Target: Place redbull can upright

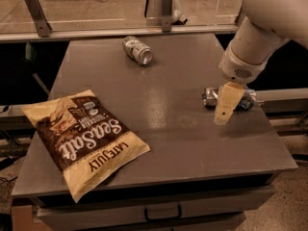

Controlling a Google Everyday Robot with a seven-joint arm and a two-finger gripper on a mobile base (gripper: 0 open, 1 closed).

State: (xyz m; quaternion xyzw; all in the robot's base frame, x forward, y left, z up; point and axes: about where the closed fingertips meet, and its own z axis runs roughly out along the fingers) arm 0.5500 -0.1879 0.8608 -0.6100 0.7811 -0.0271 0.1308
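Note:
The redbull can (211,97), slim and blue-and-silver, lies on its side near the right edge of the grey table (168,129). My gripper (224,109) hangs from the white arm (262,32) at the upper right. It points down and stands just in front of the can's middle, hiding that part. The can's two ends show on either side of it. Nothing is held.
A shorter silver-green can (137,50) lies on its side at the table's back centre. A large brown-and-yellow sea salt chip bag (84,138) lies flat at the front left. A railing with metal posts (166,6) runs behind the table. Drawers sit below the front edge.

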